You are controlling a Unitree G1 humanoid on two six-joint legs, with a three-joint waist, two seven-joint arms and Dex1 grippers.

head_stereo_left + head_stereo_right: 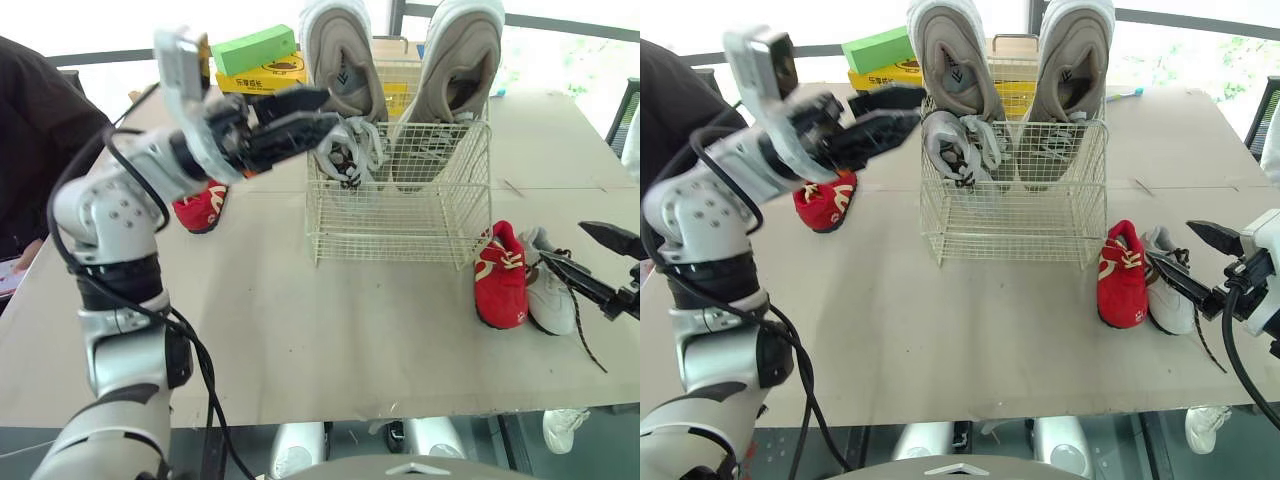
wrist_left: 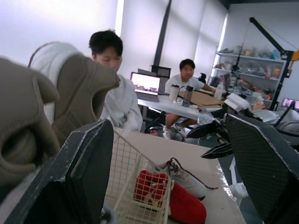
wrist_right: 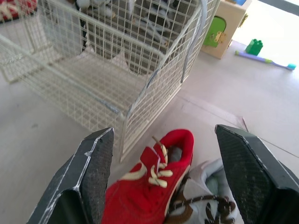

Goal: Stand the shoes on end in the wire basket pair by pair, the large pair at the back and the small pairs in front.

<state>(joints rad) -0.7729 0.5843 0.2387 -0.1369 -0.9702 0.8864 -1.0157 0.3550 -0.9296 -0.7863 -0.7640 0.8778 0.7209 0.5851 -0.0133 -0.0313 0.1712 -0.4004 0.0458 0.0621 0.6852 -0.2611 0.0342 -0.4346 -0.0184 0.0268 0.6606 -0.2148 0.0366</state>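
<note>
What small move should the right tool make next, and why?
Probably lower the open right tool onto the red shoe just ahead of it: the large pair already stands at the back of the basket, whose front holds only one small shoe.

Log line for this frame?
large grey pair: on end, wire basket rear | left gripper: open, at basket | right gripper: open, near red shoe

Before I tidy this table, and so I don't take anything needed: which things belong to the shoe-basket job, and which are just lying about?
Job: wire basket; large grey pair standing in it; red shoe beside it; two small white shoes; second red shoe left of the basket.
Lying about: green box; yellow box; green toy brick.
</note>
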